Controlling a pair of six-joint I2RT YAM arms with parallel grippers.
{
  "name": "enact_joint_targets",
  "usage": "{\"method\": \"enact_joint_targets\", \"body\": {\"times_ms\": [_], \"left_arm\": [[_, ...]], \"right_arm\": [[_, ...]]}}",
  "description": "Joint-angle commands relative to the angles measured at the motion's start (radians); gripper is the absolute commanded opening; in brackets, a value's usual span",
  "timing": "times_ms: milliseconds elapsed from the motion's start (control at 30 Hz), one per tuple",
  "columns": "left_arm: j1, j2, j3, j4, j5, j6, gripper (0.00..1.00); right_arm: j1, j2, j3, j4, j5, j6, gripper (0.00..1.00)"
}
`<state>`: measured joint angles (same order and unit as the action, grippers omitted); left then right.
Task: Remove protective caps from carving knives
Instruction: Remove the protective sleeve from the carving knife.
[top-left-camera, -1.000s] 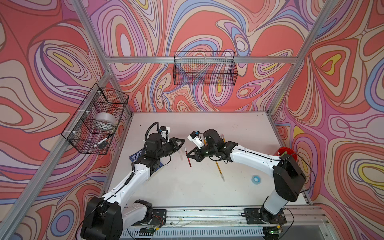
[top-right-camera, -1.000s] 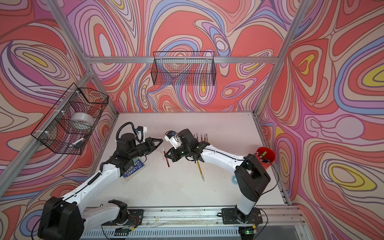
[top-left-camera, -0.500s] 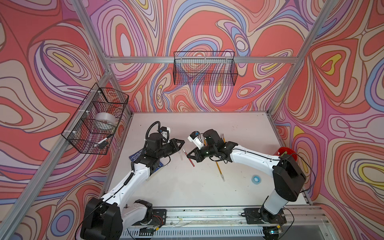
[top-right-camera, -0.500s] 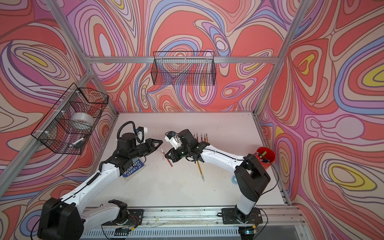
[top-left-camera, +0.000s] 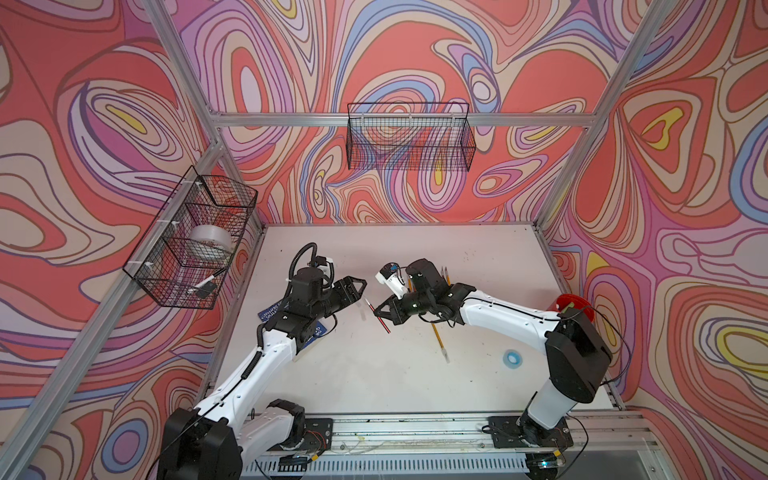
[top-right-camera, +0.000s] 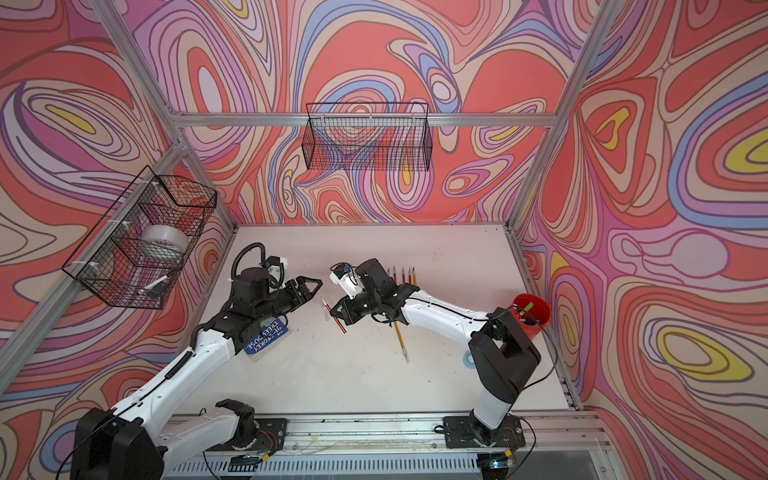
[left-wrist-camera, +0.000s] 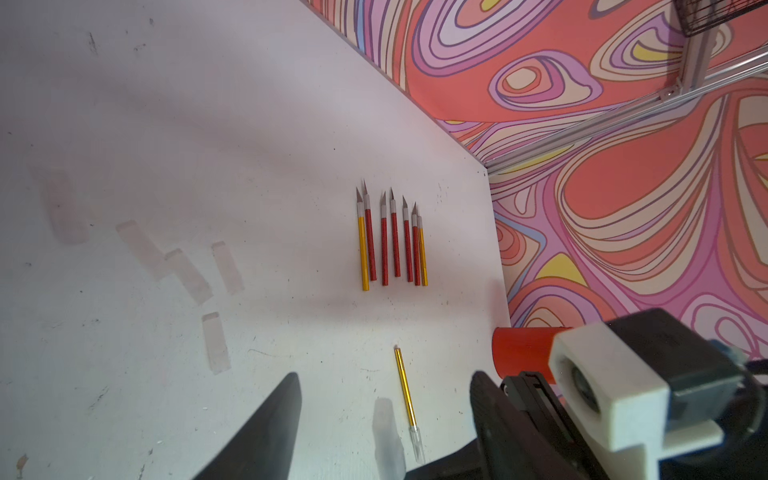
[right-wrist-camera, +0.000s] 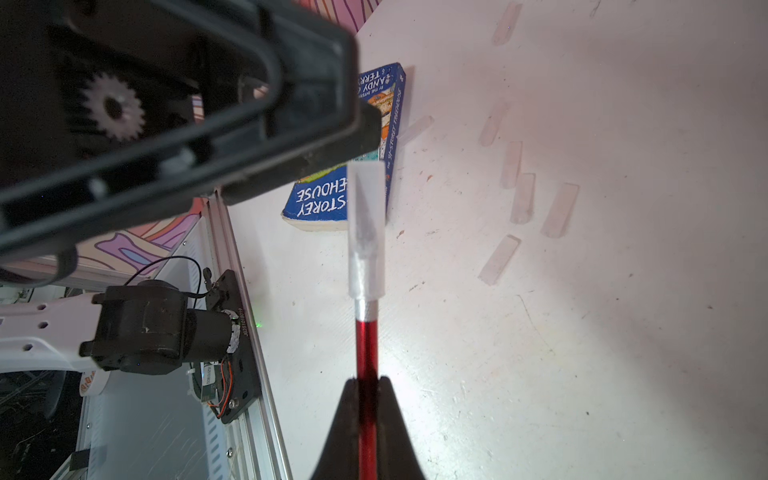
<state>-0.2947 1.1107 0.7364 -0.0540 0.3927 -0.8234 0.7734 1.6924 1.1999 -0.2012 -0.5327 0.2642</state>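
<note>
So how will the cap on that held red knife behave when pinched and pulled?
Probably light and slightly squashy: the cap looks like thin, see-through plastic. It seems flattened rather than round, so once dropped it should lie still, like the loose caps lying nearby. It may resist at first, since it hugs the collar of the red knife.

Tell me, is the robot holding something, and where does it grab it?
Yes. The right gripper pinches a red carving knife by its handle, with the protective cap on the blade end. The left gripper is open and holds nothing.
</note>
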Motion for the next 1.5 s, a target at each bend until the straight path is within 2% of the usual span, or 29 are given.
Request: {"method": "enact_joint_targets", "body": {"times_ms": [0, 267, 400, 567, 800, 1167, 1467], "left_arm": [[-0.003, 0.031, 0.003, 0.037, 0.036, -0.024, 0.61], [-0.008, 0.072, 0.000, 0.119, 0.075, -0.067, 0.24], [-0.008, 0.092, -0.008, 0.166, 0.108, -0.097, 0.19], [-0.009, 0.092, -0.023, 0.179, 0.117, -0.109, 0.01], [-0.007, 0.060, -0.015, 0.110, 0.072, -0.070, 0.00], [0.121, 0.063, 0.055, 0.065, 0.113, -0.023, 0.00], [0.149, 0.101, 0.116, -0.015, 0.098, 0.061, 0.00]], "right_arm": [[0.001, 0.003, 0.006, 0.015, -0.014, 0.001, 0.00], [0.001, 0.009, 0.006, 0.021, -0.018, 0.009, 0.00], [0.000, 0.012, 0.004, 0.037, -0.019, 0.019, 0.00], [0.000, 0.014, 0.000, 0.056, -0.014, 0.032, 0.00], [0.000, 0.008, -0.014, 0.061, -0.008, 0.036, 0.00], [0.001, 0.039, -0.075, 0.085, -0.026, 0.053, 0.00], [0.001, 0.041, -0.104, 0.046, -0.022, 0.028, 0.00]]}}
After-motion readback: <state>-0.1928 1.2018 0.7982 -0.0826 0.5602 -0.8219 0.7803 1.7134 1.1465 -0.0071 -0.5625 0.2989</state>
